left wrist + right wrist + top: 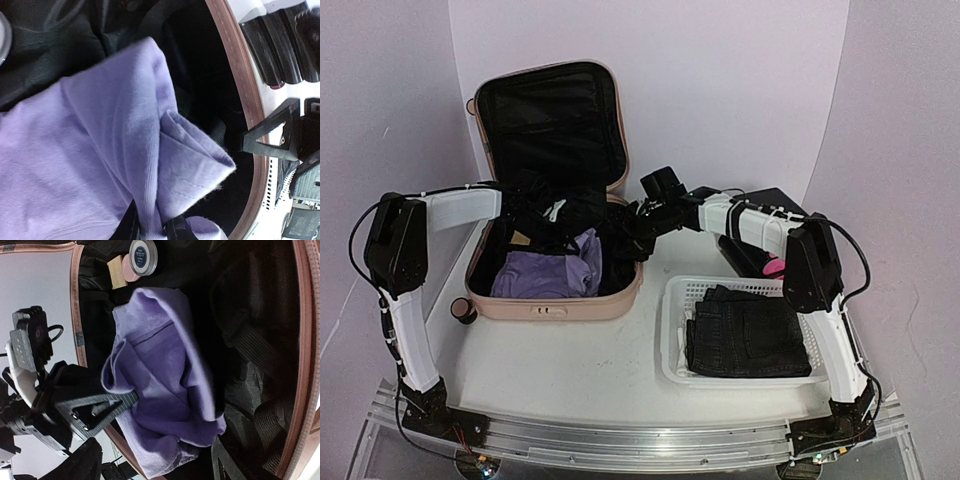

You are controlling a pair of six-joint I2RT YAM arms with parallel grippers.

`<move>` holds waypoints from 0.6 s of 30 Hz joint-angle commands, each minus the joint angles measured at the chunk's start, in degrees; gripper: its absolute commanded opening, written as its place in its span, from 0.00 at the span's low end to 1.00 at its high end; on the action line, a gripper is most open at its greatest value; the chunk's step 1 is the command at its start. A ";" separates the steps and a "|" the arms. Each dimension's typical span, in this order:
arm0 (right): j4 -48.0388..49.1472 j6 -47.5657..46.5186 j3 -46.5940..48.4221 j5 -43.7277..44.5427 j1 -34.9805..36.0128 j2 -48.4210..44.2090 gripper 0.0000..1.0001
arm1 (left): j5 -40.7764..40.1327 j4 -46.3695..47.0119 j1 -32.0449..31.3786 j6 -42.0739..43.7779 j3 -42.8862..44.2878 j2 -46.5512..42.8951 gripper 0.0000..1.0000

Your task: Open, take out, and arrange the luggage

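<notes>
A pale lilac backdrop [740, 80] curves behind a white table [580, 370]. The luggage [520, 305], a pale pink hard-shell case, sits at the table's left-centre. It is open, with its black-lined lid [550, 110] upright against the backdrop.

Inside the lower half lies a lavender garment [550, 272], bunched toward the front. Near one corner of the lining is a round tin [142, 254] with a dark blue label, its writing too small to read. A small tan block [117, 272] lies just beside it.

The left tool [152, 230] reaches in from the left, and its fingers are pressed together on a fold of the lavender garment, which rises between them. The right tool [154, 455] comes over the luggage's right rim. Its fingers are spread wide and hold nothing, with the garment's loose edge lying below the gap.

To the right of the luggage stands a white perforated basket [672, 330] holding folded dark jeans [745, 335]. Behind it, partly hidden by the right arm, is a black-and-pink box [770, 197]. No brand or wording can be read on the luggage shell.
</notes>
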 commanded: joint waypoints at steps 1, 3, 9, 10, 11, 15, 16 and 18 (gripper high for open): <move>2.22 -0.30 2.68 -0.89 0.48 0.57 0.77 | 3.04 3.67 0.74 -0.95 -0.43 -0.36 0.16; 2.22 -0.41 2.77 -0.89 0.48 0.67 0.77 | 3.49 4.30 0.75 -1.61 -0.49 0.25 0.13; 2.01 -1.91 3.57 -0.31 0.48 1.91 0.77 | 2.71 5.48 0.74 -2.61 -0.52 0.90 0.10; 1.92 -2.09 3.75 -0.36 0.46 2.18 0.77 | 2.93 5.76 0.75 -3.04 -0.47 1.30 0.10; 1.88 -2.16 3.78 -0.28 0.50 2.36 0.77 | 3.22 6.12 0.75 -3.37 -0.29 1.73 0.11; 1.83 -1.99 4.55 0.24 0.54 3.23 0.77 | 3.29 7.23 0.16 -4.33 -0.14 3.34 0.12; 1.68 -2.04 4.88 0.75 0.62 3.66 0.77 | 3.26 7.35 0.05 -4.44 -0.20 3.52 0.12; 1.52 -2.17 6.43 1.59 0.79 5.00 0.80 | 2.74 7.55 -0.03 -4.60 -0.80 3.38 0.11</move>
